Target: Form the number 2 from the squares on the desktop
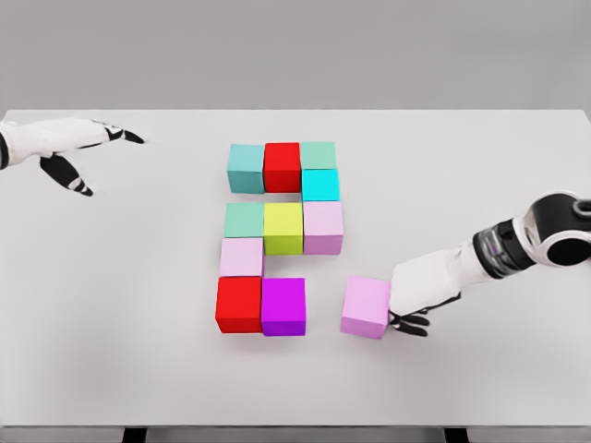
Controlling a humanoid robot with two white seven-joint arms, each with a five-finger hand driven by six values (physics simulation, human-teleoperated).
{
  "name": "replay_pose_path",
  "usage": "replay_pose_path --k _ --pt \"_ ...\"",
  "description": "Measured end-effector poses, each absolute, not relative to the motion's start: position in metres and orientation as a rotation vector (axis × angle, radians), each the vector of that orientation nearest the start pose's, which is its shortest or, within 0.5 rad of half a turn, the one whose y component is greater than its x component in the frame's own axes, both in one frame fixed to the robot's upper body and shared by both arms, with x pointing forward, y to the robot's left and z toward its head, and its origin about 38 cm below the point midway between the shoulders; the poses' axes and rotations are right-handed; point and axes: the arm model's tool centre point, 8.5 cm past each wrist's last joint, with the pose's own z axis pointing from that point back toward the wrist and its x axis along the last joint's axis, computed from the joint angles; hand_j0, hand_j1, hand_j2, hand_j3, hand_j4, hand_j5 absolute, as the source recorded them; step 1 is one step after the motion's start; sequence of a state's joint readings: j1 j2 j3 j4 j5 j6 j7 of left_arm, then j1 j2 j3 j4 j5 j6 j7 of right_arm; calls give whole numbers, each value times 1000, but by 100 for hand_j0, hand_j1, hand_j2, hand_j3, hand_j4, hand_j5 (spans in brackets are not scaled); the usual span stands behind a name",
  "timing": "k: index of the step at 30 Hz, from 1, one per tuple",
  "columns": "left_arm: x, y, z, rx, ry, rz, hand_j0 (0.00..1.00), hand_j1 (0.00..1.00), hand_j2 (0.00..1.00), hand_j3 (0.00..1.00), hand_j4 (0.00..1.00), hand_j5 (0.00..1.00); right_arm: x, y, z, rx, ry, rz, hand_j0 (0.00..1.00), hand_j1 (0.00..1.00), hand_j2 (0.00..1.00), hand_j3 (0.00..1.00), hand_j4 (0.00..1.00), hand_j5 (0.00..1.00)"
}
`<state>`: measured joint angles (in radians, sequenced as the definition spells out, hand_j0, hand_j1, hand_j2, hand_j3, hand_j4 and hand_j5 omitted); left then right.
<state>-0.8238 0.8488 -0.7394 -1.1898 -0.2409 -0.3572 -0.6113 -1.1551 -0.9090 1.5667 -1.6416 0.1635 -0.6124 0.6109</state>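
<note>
from the head camera, a flat, smooth, pale grey table (111, 305) filled most of the picture, with a plain grey wall (295, 46) behind it. on the table sat a bunch of blocks, all cube shaped with flat sides and sharp edges, smooth and one colour each.

the top row had a teal block (246, 168), a red block (283, 166) and a green block (319, 155), all touching side by side. just under the green one was a bright cyan block (320, 185). the next row had a light green block (244, 220), a yellow-green block (283, 228) and a pale pink block (323, 227), all touching. under the light green one was a light pink block (241, 257). the bottom row had a second red block (239, 304) touching a purple block (283, 306).

one more block, a lilac pink block (366, 306), sat by itself just to the right of the purple one, with a small gap between them.

the right hand (417, 293) was white with dark fingertips. it lay against the right side of the lilac pink block. its fingers (411, 322) curled down by the block's lower right corner, but i could not tell if they were clamped on it or just touching.

the left hand (69, 148) hung over the far left of the table, well away from the blocks, with its fingers apart and holding nothing.

none of the blocks had any writing on them.
</note>
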Motion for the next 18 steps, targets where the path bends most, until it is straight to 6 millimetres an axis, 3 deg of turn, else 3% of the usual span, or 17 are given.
replay_pose_path --k 7,18 --pt "480 384 235 464 -1138 -1770 100 100 100 100 100 100 363 -219 167 -267 1219 -3202 13 13 13 13 13 13" --pt "478 387 230 459 -1126 -1765 100 100 100 100 100 100 364 -210 168 -278 1223 -3180 13 13 13 13 13 13"
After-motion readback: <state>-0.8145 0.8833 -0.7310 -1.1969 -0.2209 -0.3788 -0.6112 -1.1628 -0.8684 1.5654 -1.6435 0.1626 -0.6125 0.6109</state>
